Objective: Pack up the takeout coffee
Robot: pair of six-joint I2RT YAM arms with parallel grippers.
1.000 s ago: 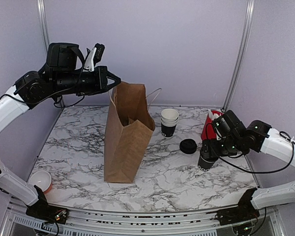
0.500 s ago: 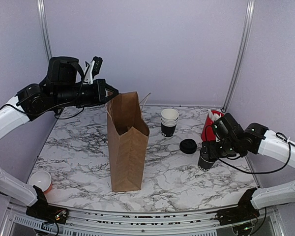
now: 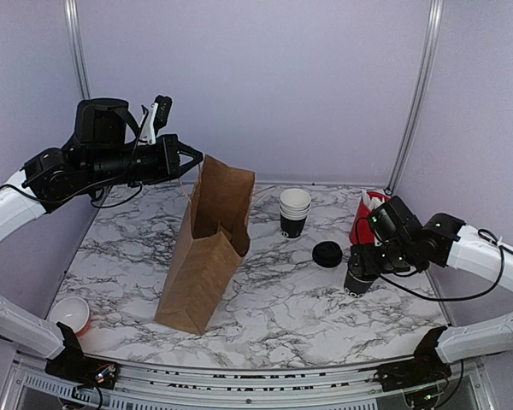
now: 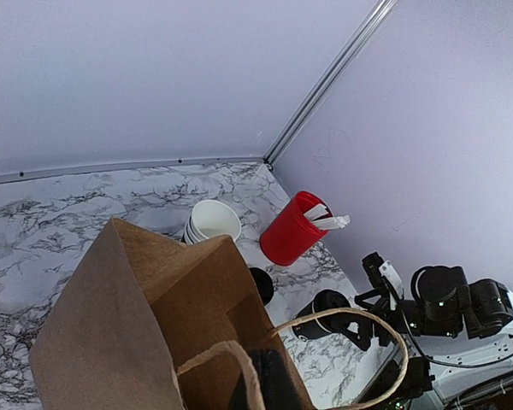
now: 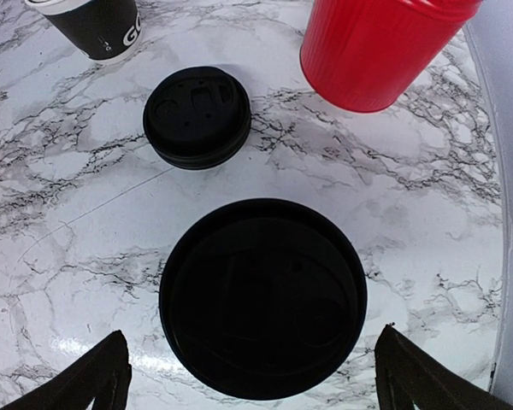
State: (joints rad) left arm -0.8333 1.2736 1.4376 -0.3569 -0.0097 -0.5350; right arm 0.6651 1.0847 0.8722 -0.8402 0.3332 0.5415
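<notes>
1. We judge the step in hand to be the grasp of the coffee. The right gripper (image 5: 252, 335) stands wide open astride the small black paper cup (image 5: 263, 299), which is capped with a round black plastic lid. One finger is on either side, and we see no contact.
2. Next, we think, the jaws must close on the cup below its lid, lift it upright and carry it to the bag's mouth.
3. Just beyond that gripper a loose black plastic lid (image 5: 197, 117) lies on the table. Further off are the red ribbed cup (image 5: 376, 51) and the stack of nested cups (image 5: 98, 26).
4. The left gripper (image 3: 191, 162) seems pinched on the top edge of the tall brown paper bag (image 3: 207, 248). The bag hangs tilted below it with its mouth open.
</notes>
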